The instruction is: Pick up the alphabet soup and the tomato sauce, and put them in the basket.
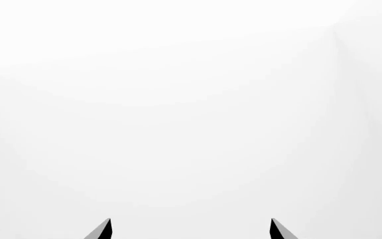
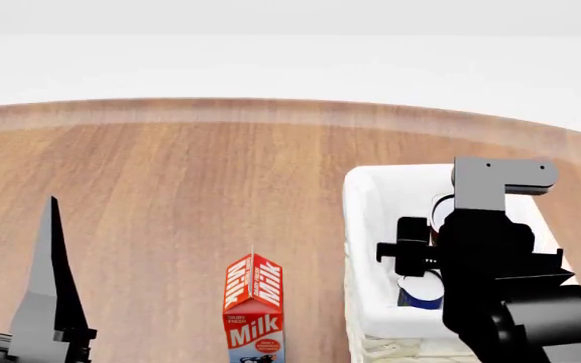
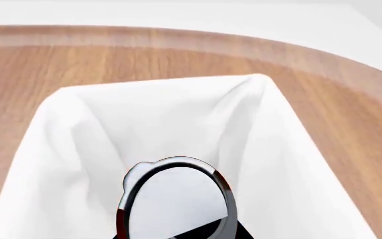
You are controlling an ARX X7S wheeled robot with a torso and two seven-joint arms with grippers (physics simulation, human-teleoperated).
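Note:
The basket [image 2: 357,227] stands at the right of the wooden table, its white cloth lining [image 3: 65,114] filling the right wrist view. The alphabet soup [image 2: 420,295], blue with a pale top, stands inside it at the near end. My right gripper [image 2: 424,243] hangs over the basket, shut on the tomato sauce [image 3: 174,199], whose silvery top and red side show. In the head view only a sliver of that red can [image 2: 437,221] shows beside the arm. My left gripper [image 1: 191,230] is open and holds nothing; it points upward at the near left [image 2: 52,227].
A red and white milk carton [image 2: 253,310] stands near the table's front edge, between the left gripper and the basket. The table's curved far edge [image 2: 290,110] runs across the back, with white floor beyond. The left wrist view shows only blank white.

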